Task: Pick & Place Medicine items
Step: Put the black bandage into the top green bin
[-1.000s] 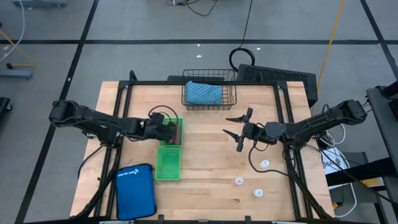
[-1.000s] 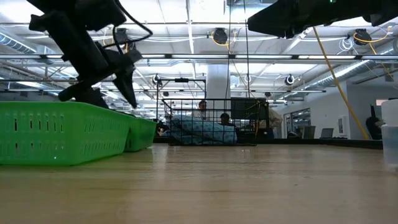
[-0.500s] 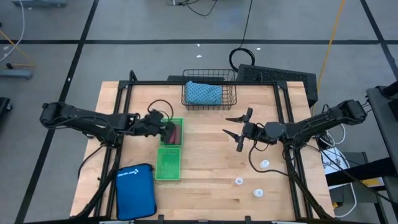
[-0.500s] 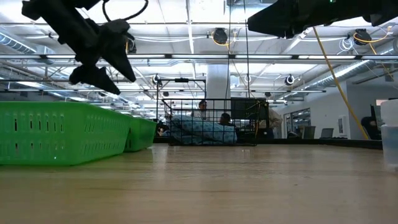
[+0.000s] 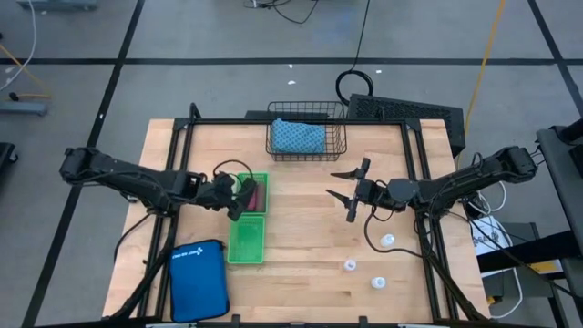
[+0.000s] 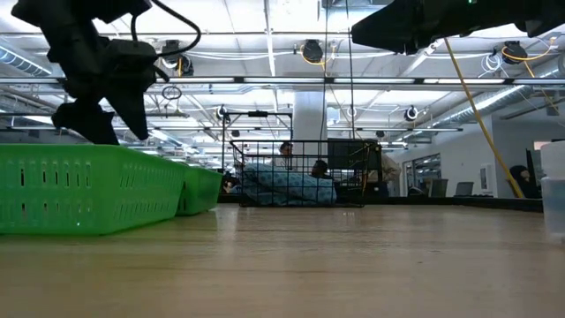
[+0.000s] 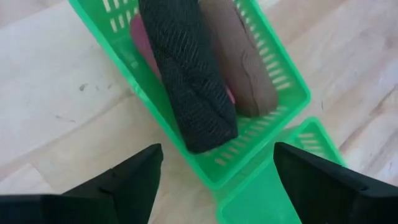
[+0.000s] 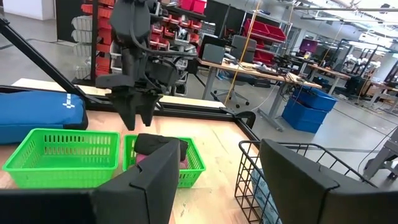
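— Where are our pieces?
— In the green bin (image 7: 273, 74): black (image 7: 189, 81) over pink (image 7: 142, 37), brown (image 7: 239, 56) beside. Our left gripper (image 5: 239, 198) hangs above, fingers apart, empty.
— Right gripper (image 5: 351, 193)?
— Spread mid-surface; bottles (image 5: 388, 240) nearby.

Left end effector (image 8: 135, 112) hangs above two green baskets (image 8: 62, 155).

No text can be read; the flat blue fabric zip pouch (image 5: 199, 279) carries a white logo too small to make out.
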Motion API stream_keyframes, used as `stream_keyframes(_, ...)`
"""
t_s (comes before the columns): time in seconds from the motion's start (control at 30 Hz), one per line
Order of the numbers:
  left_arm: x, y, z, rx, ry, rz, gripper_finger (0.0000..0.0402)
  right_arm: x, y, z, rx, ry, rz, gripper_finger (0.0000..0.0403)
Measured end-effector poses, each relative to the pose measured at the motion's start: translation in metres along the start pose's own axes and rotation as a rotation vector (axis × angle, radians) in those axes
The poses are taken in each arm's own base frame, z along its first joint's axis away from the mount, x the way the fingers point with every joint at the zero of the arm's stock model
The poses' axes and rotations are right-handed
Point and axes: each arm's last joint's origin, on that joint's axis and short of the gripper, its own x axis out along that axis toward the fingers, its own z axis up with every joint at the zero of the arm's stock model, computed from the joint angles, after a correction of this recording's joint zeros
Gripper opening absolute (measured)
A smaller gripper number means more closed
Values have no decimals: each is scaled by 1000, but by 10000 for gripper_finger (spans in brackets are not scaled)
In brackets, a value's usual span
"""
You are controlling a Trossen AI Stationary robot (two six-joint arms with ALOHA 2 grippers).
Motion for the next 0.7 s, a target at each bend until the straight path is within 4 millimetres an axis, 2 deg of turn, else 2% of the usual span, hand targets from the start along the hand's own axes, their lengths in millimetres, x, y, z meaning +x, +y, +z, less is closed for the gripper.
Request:
stream_keyframes(0.2,0,-5,0,13,-33,-37,306,0,0,0,1,0,0,210)
stream_keyframes(0.4,0,-5,1,4,-57,-31,314,0,0,0,18,0,0,210)
stream_keyframes(0.7,25,-11,-2,17,-14,27,312,0,0,0,18,0,0,210)
